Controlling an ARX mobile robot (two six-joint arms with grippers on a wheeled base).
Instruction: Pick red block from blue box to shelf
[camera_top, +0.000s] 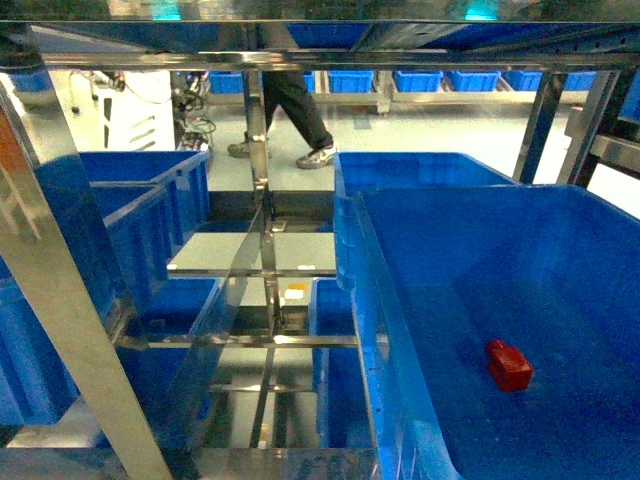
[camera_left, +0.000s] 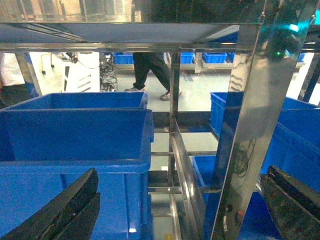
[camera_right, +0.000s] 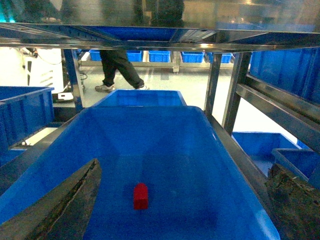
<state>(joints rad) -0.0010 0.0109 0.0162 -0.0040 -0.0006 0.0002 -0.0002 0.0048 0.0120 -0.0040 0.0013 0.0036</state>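
R gripper: jaws spread wide apart, nothing between them, one dark finger at lower left of R wrist view, other at lower right edge. It hangs over near end of the box, above the floor, not touching anything.

Block lies on box floor, near end, roughly mid-width in R wrist view; apart from all walls. In head view block sits near middle of box's visible width, tilted a bit. Nothing else in the box.

L gripper: also released, jaws far apart, empty; fingers in bottom corners of L wrist view. Faces a shelf post and a crate to its left.

Shelf: steel posts and rails frame all views; upper tier runs across top of head view. Box rests on rails at R side. Crates on L side, same tier. Lower rails and more crates show between.

Far: person walking on floor behind shelf, legs and shoes only. Row of bins along back.
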